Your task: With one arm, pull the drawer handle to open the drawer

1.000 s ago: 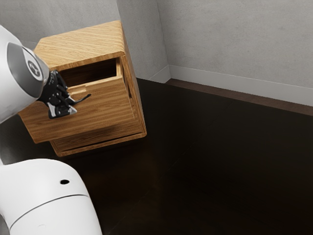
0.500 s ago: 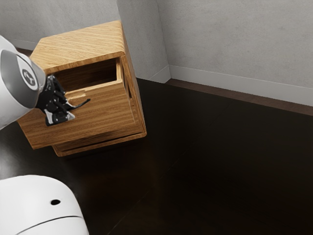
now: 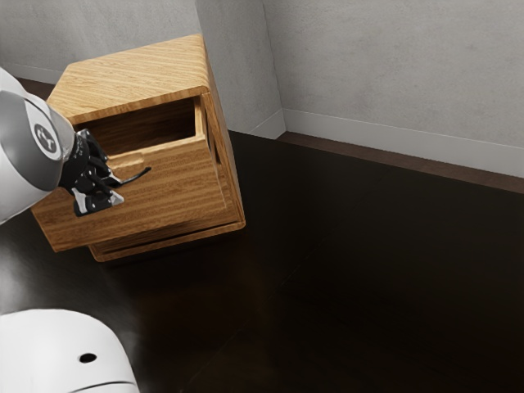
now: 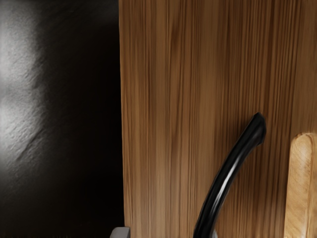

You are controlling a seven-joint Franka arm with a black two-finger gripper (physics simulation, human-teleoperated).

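A wooden cabinet (image 3: 135,78) stands on the dark floor at the exterior view's upper left. Its top drawer (image 3: 168,184) is pulled partway out, and the dark hollow behind its front is exposed. My black gripper (image 3: 105,187) is at the drawer front, shut on the curved black drawer handle (image 3: 137,173). In the wrist view the handle (image 4: 230,171) arcs across the wood-grain drawer front (image 4: 183,99), right under my hand.
The cabinet stands against a grey wall corner (image 3: 237,57). A pale baseboard (image 3: 409,139) runs along the back wall. Dark glossy floor (image 3: 352,270) spreads to the exterior view's right and front. My white arm link (image 3: 57,352) sits at the lower left.
The drawer has slid further out of the cabinet. My gripper moved with the handle toward the exterior view's lower left, and the white arm link sank lower.
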